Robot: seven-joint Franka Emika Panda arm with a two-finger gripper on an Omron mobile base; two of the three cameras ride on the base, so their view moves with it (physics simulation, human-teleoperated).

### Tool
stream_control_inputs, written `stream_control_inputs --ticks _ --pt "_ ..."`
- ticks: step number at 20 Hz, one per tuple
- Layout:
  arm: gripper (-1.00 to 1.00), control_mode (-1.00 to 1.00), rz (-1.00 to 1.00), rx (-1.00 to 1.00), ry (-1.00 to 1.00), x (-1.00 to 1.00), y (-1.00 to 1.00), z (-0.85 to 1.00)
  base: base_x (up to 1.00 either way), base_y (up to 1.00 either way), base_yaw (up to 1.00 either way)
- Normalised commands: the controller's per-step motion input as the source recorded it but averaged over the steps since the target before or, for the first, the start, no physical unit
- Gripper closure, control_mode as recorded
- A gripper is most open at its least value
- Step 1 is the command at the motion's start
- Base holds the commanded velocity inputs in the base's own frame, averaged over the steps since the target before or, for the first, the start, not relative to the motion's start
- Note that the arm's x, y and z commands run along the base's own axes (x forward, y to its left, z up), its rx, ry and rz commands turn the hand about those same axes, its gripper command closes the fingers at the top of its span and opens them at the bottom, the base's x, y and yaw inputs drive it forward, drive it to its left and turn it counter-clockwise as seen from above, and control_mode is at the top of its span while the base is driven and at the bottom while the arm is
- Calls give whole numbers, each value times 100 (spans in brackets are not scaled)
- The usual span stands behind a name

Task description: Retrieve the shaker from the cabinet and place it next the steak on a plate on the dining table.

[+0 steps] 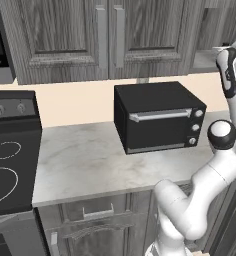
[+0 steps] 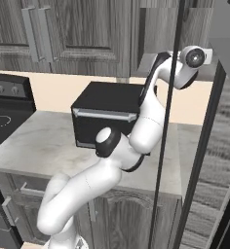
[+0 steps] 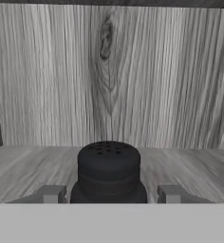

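Standing on the wood-grain shelf inside the cabinet (image 3: 109, 71): black shaker (image 3: 109, 171) | tool (image 3: 109, 194): fingertips (image 3: 52, 193) flank shaker's sides, gaps visible, grip uncertain | arm reaches into cabinet

I am working in a home kitchen: grey wood-grain wall cabinets (image 1: 65, 40) above a pale marble-look countertop (image 1: 80, 160), a black toaster oven (image 1: 160, 117) at its back edge, a black stove top (image 1: 10, 150) alongside.
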Motion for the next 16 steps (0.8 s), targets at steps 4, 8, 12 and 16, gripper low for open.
stream_control_inputs --ticks 4,8,12,16 --pt "100 -100 0 0 0 -13 0 -2 0 0 0" --pt "100 -100 0 0 -2 -54 0 0 0 0 0" --pt "100 -100 0 0 0 -55 -1 0 0 0 0" --pt "100 -100 0 3 -1 -75 -6 0 0 0 0"
